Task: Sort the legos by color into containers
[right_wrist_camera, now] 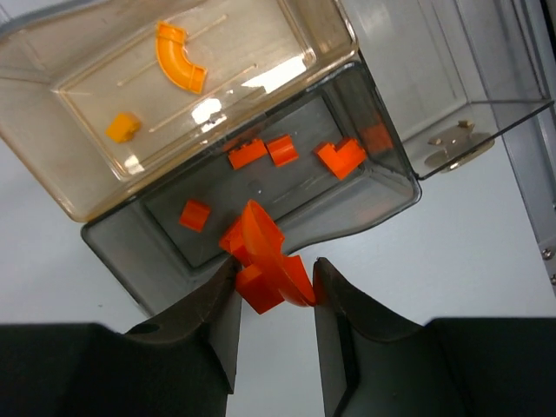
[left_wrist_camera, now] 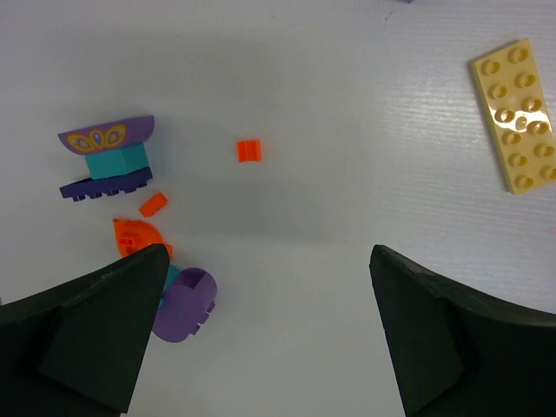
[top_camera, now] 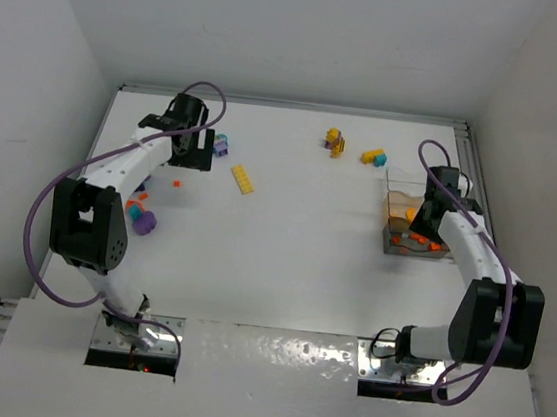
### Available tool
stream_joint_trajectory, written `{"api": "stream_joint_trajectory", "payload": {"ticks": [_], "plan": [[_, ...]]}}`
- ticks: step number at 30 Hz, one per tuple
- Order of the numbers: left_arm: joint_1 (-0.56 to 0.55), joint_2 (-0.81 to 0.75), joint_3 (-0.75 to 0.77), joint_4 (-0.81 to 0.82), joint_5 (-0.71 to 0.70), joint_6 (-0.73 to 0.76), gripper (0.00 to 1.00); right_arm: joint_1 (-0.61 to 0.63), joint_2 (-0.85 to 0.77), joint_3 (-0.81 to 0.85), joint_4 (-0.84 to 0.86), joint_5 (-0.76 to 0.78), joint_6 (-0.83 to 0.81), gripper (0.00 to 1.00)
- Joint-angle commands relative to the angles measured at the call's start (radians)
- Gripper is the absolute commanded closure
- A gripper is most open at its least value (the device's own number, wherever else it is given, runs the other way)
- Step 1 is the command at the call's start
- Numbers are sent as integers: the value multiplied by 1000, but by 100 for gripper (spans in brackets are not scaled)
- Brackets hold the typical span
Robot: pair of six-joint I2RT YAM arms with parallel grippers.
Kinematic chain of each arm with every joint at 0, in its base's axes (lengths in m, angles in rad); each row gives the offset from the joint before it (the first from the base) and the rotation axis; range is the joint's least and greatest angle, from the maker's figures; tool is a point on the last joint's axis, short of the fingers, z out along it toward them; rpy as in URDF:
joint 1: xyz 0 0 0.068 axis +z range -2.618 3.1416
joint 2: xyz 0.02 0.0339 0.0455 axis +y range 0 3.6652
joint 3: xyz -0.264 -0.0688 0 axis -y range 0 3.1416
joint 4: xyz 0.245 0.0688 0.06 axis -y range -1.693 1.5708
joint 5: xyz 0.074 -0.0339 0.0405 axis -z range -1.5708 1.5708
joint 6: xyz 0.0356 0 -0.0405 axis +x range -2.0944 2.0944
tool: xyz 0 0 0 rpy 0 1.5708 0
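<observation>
A right tool (right_wrist_camera: 276, 291), its jaws narrowed tight on an orange curved brick (right_wrist_camera: 261, 252), hung at the near rim of the container (right_wrist_camera: 113, 248) on the right side of the tabletop (top_camera: 293, 260). Whether brick and rim touched could not be told. The smoky grey compartment (right_wrist_camera: 287, 195) nearest the tool held four small orange bricks (right_wrist_camera: 248, 153), scattered across its floor. Beyond it, an amber-tinted compartment (right_wrist_camera: 43, 130) held an orange elbow piece (right_wrist_camera: 178, 56) and a small yellow-orange block (right_wrist_camera: 123, 128), lying well apart. A clear panel (right_wrist_camera: 452, 69) with a small metal fitting stood out at the container's side.

Across the tabletop, the left tool (left_wrist_camera: 265, 334) was spread wide and gripped nothing. Just beside one of its fingers (left_wrist_camera: 95, 339) lay a purple rounded piece (left_wrist_camera: 184, 304) and an orange domed piece (left_wrist_camera: 132, 234), both partly hidden by that finger. Farther out were a small orange chip (left_wrist_camera: 153, 204), a purple-and-teal clump (left_wrist_camera: 106, 156), a lone orange brick (left_wrist_camera: 249, 150) and, off to the side, a flat yellow plate (left_wrist_camera: 519, 117). Toward the far edge, a yellow-and-purple clump (top_camera: 334, 141) and a yellow-and-teal clump (top_camera: 373, 157) lay near each other, just past the container's far end.
</observation>
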Motion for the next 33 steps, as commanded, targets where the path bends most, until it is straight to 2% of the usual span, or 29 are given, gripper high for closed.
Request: {"api": "stream_joint_trajectory", "payload": {"ticks": [1,8,13,17,20,27,33], "plan": [[11,-38,7,44,-51,-16,0,1,-4,-31,50,21,40,100],[16,-37,11,53,-40,-13,0,1,113,30,22,15,81,100],[20,-34,13,53,-40,-10,0,1,108,33,61,15,83,87],[23,-30,11,59,-32,-7,0,1,118,42,62,12,82,72],[25,-30,14,62,-34,-6,0,1,124,45,50,15,82,57],[27,-29,17,67,-40,0,0,1,111,65,28,38,74,49],[33,-27,8,78,-48,-4,0,3,67,119,51,3,2,50]]}}
